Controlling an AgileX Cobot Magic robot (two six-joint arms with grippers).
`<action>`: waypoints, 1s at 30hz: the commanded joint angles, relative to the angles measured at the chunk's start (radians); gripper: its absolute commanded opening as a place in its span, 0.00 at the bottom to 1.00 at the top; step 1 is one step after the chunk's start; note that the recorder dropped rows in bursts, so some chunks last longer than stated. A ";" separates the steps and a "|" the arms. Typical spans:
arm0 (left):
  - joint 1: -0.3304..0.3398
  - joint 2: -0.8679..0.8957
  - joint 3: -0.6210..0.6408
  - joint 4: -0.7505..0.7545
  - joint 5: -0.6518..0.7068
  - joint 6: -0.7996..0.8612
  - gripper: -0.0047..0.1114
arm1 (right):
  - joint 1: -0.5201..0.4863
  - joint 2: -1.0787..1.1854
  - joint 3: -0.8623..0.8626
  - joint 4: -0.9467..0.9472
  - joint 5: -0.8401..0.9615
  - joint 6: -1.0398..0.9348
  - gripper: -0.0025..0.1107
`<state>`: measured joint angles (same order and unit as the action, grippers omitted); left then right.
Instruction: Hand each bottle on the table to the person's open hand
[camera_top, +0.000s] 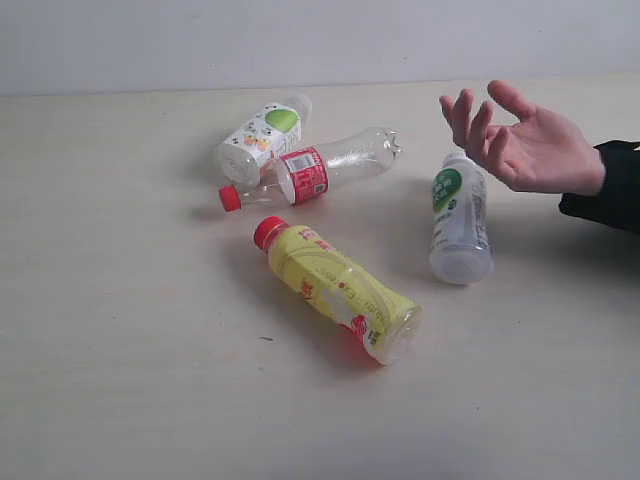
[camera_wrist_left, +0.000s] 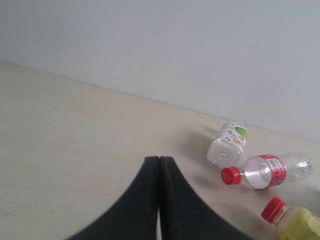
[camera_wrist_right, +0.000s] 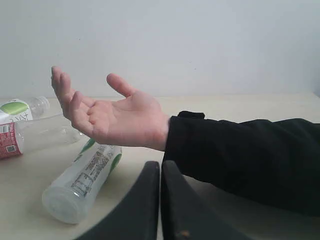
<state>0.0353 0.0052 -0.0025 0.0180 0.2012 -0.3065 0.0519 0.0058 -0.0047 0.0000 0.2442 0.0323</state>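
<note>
Several bottles lie on their sides on the beige table (camera_top: 120, 300). A yellow-labelled bottle with a red cap (camera_top: 337, 288) lies near the middle. Behind it lie a clear bottle with red label and cap (camera_top: 310, 172) and a white bottle with a green mark (camera_top: 262, 137). Another white bottle (camera_top: 460, 218) lies just under the person's open hand (camera_top: 522, 140), which is held palm up at the right. Neither gripper shows in the exterior view. My left gripper (camera_wrist_left: 159, 159) is shut and empty, apart from the bottles. My right gripper (camera_wrist_right: 160, 163) is shut and empty, below the hand (camera_wrist_right: 115, 117).
The person's black sleeve (camera_top: 612, 188) reaches in from the right edge. A pale wall (camera_top: 300, 40) runs behind the table's far edge.
</note>
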 joint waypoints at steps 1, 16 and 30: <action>-0.002 -0.005 0.003 -0.003 0.000 -0.004 0.04 | -0.006 -0.006 0.005 0.000 -0.008 -0.003 0.04; -0.002 -0.005 0.003 -0.001 -0.004 0.020 0.04 | -0.006 -0.006 0.005 0.000 -0.008 -0.003 0.04; -0.002 -0.005 0.003 0.001 -0.262 -0.201 0.04 | -0.006 -0.006 0.005 0.000 -0.008 -0.004 0.04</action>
<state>0.0353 0.0052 -0.0005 0.0180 -0.0149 -0.4048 0.0519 0.0058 -0.0047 0.0000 0.2442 0.0323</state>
